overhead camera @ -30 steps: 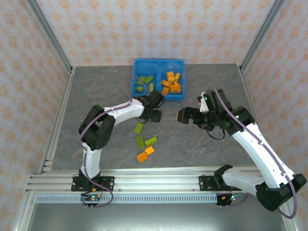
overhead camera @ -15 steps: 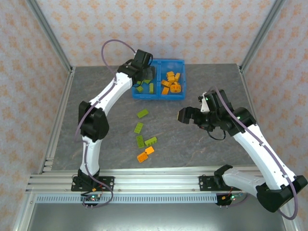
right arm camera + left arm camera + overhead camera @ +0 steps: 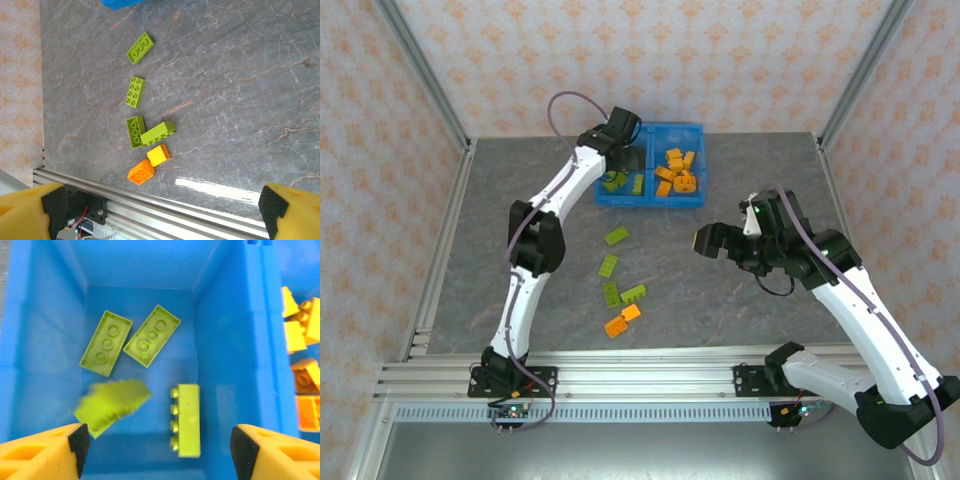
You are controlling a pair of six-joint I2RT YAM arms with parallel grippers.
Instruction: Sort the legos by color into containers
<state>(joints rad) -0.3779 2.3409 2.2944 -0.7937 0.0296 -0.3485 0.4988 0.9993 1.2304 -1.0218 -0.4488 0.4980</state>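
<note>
Left gripper (image 3: 157, 452) swung from the table up over the bin, jaws now apart above the left compartment (image 3: 45, 340). The dropped green lego (image 3: 112, 401) is blurred, landing among the greens. Right gripper (image 3: 164, 202) is wide and empty. Lift straight out before the next table legos (image 3: 617, 237) — don't clip the divider (image 3: 260, 340).

From my end I see a grey, marble-veined tabletop (image 3: 700, 310), and the right wrist view catches a bright patch of glare (image 3: 210, 186) on it near the front edge. An aluminium rail (image 3: 650, 375) runs along that edge, with a dull metal sheet (image 3: 620, 450) on its near side. Cream wallpaper (image 3: 740, 60) with orange floral motifs closes three sides, and slanted aluminium posts (image 3: 420, 65) stand at the back corners.
</note>
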